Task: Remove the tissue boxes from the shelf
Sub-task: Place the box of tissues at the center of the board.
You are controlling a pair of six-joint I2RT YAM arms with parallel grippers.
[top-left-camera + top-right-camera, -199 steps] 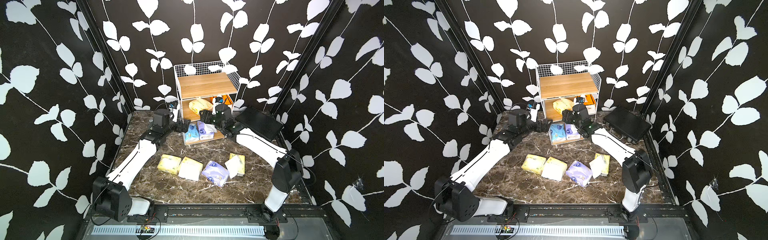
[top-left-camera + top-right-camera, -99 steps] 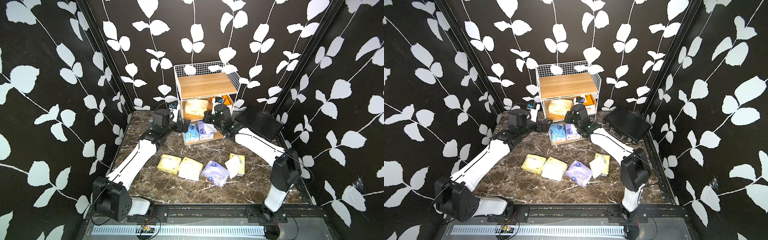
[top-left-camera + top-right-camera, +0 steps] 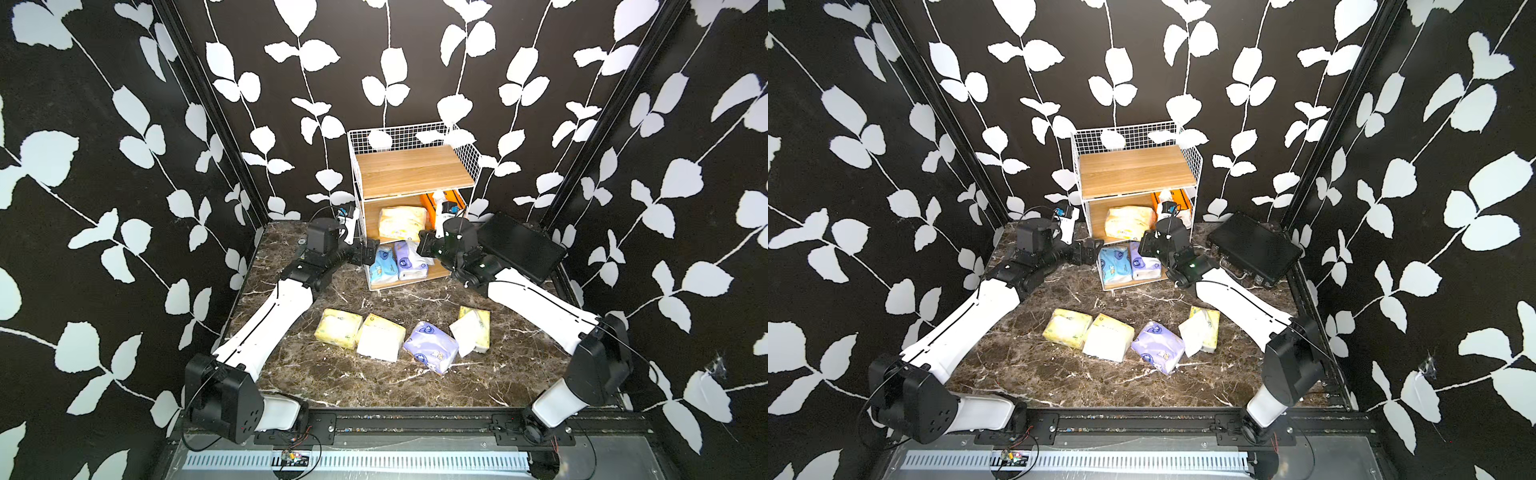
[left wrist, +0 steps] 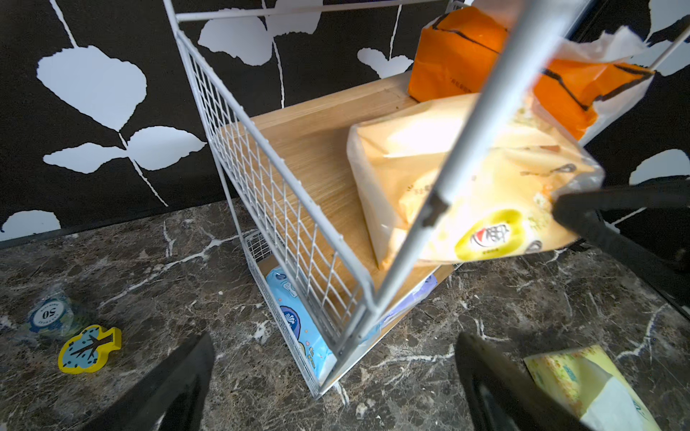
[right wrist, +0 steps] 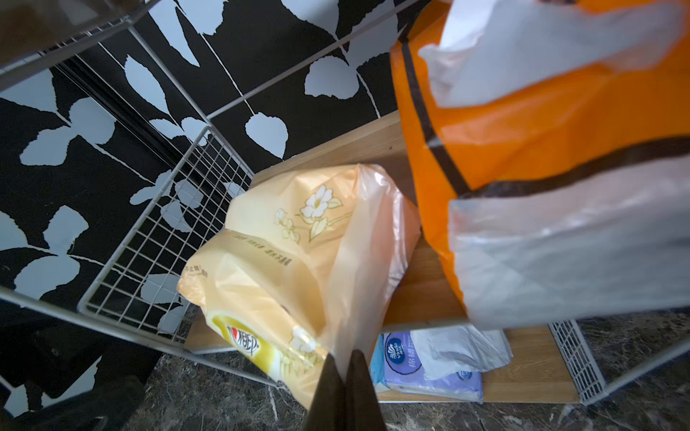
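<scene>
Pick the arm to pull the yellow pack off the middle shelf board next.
Right. The right gripper is shut on the wrapper of the yellow pack at the front of the shelf. The left gripper is open, outside the shelf corner, with a wire post between it and the pack.

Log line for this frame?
right gripper: shut on yellow tissue pack | left gripper: open beside shelf | pack: not yet off shelf

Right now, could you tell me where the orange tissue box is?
In both top views the orange box sits on the shelf's middle board, at its right rear, behind the yellow pack.
</scene>
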